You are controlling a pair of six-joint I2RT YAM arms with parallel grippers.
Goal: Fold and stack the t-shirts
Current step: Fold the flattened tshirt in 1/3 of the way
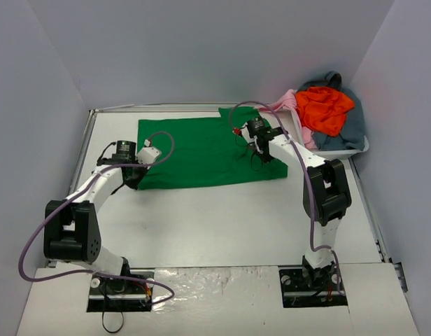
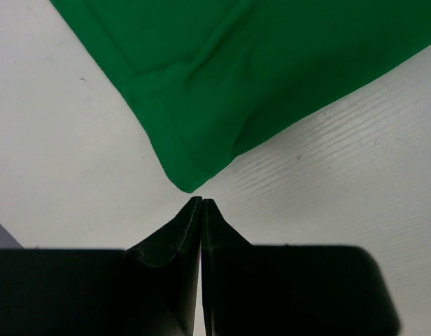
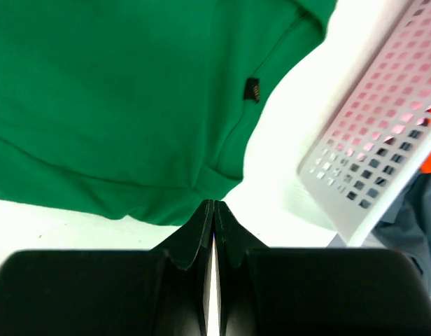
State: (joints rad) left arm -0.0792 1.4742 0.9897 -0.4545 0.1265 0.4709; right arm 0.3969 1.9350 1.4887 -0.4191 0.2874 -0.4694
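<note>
A bright green t-shirt lies flat on the white table, folded into a rough rectangle. My left gripper is at its near left corner. In the left wrist view its fingers are shut, and the green corner ends just beyond the tips with nothing showing between them. My right gripper is over the shirt's right edge. Its jaws are shut at the green hem, with no cloth visible between them. Orange-red, pale pink and grey-blue t-shirts are heaped at the back right.
The heap sits in a white perforated tub in the back right corner, whose wall is close to my right gripper. Grey walls enclose the table on the left, back and right. A small black label is on the green shirt.
</note>
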